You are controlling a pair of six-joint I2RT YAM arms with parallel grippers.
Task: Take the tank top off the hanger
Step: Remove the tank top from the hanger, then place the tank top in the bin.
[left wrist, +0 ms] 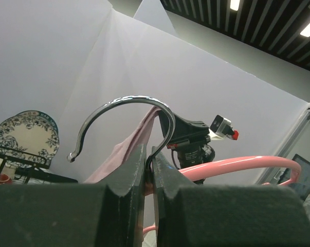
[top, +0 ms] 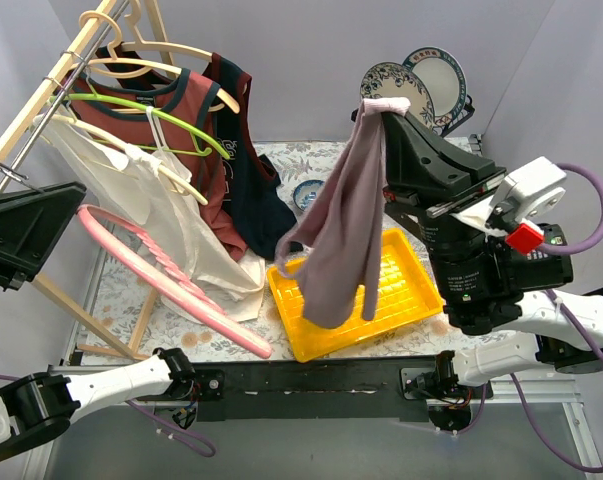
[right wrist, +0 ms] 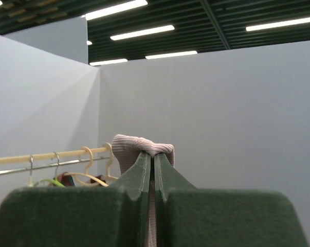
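Floral table point(top: 301, 158) carries yellow tray point(top: 406, 285) and small bowl point(top: 306, 192).

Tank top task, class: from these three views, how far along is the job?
Done, it seems: the tank top hangs clear of the pink hanger in the top view. In hand: the right gripper pinches its fabric aloft; the left gripper clamps the hanger's metal hook. Left: setting both down, perhaps the top into the yellow tray below.
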